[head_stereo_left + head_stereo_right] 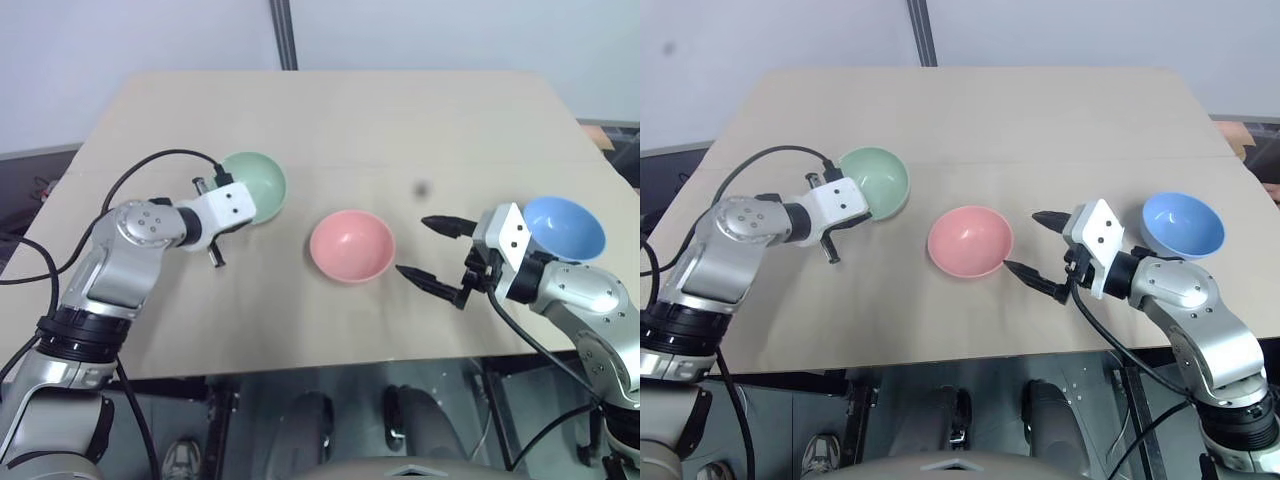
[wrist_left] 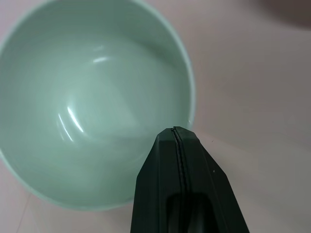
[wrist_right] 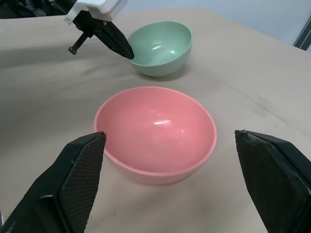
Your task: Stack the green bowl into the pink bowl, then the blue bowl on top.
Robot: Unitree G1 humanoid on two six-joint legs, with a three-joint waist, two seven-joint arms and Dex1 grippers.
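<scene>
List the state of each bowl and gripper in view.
Green bowl: upright, empty, rim pinched by left gripper.
Pink bowl: upright, empty, untouched.
Blue bowl: upright, empty, untouched.
Left gripper: shut on green bowl's rim.
Right gripper: open, facing pink bowl, holding nothing.

Premises read as a robotics test room or lab, not a home. A bare tan worktop (image 1: 330,110) stands against plain pale wall panels (image 1: 120,35) split by a dark metal post (image 1: 284,32). Loose black cable (image 1: 150,165) runs across the worktop. Three plain plastic bowls are laid out singly as test pieces. Floor beneath is grey (image 1: 250,410).
</scene>
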